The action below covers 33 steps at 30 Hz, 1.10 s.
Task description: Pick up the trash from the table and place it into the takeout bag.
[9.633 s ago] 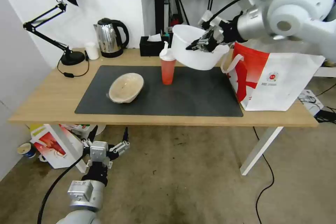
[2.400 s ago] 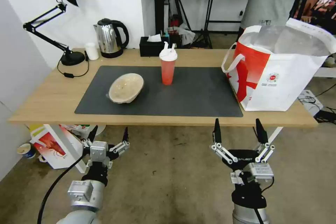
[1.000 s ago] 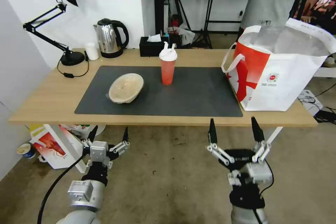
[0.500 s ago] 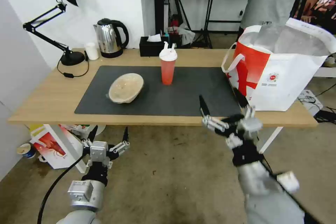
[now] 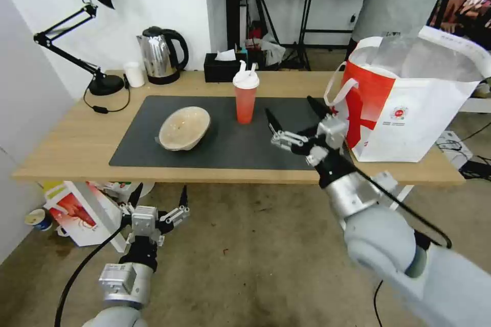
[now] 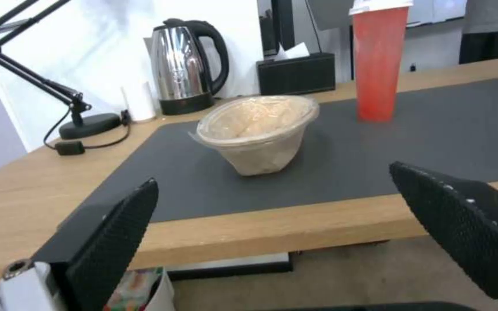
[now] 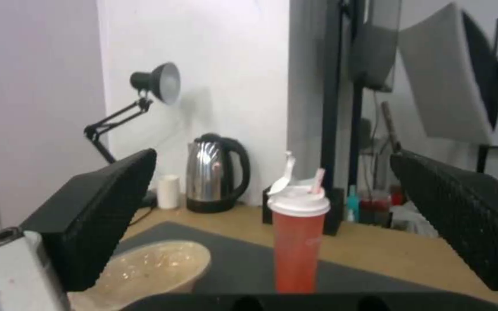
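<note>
Dark mat (image 5: pixel 286 138) under spread right gripper (image 5: pixel 294 112), red cup (image 5: pixel 245 102) just beyond.

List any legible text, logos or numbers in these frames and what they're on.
No text can be read.
Takeout bag: a small round red logo with lines of small print beside it, too small to read.
Red and white box on the floor under the table: printed graphics, no wording legible.
Red cup, beige bowl, kettle: no markings visible.
</note>
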Available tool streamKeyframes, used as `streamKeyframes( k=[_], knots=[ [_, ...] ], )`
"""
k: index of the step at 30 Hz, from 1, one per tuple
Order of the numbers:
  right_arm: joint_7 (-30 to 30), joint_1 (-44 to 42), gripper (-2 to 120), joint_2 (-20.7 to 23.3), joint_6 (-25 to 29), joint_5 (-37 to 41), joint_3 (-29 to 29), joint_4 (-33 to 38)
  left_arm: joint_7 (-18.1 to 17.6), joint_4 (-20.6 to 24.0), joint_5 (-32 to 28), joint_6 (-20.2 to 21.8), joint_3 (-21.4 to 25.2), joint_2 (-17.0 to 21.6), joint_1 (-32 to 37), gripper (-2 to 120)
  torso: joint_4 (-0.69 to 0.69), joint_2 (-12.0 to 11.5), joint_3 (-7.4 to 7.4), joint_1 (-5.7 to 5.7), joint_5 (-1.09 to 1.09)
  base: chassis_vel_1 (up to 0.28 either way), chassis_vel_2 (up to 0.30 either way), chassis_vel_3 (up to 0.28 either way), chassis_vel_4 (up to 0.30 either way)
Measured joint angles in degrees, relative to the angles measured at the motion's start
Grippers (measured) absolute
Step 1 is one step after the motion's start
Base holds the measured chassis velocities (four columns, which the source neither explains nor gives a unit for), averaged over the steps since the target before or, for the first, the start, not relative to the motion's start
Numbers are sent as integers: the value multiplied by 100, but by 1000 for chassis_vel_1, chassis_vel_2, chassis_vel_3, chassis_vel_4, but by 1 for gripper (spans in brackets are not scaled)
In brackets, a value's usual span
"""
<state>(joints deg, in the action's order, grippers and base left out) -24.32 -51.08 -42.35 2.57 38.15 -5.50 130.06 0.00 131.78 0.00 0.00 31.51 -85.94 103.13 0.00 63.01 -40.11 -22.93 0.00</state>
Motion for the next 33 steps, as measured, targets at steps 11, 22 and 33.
streamKeyframes(
  k=[11,22,33],
  knots=[
    [-45,994,100,174,-377,905,-627,-247,0,0,0,0,0,0,0,100,0,1,0,1,0,0,0,0,0],
    [-135,1769,100,58,-592,1409,-1162,-628,0,0,0,0,0,0,0,100,0,1,1,1,0,0,0,0,0],
    [-183,2312,100,-120,-711,1547,-1539,-1215,0,0,0,0,0,0,0,100,0,1,0,1,1,0,0,0,0]
  ],
)
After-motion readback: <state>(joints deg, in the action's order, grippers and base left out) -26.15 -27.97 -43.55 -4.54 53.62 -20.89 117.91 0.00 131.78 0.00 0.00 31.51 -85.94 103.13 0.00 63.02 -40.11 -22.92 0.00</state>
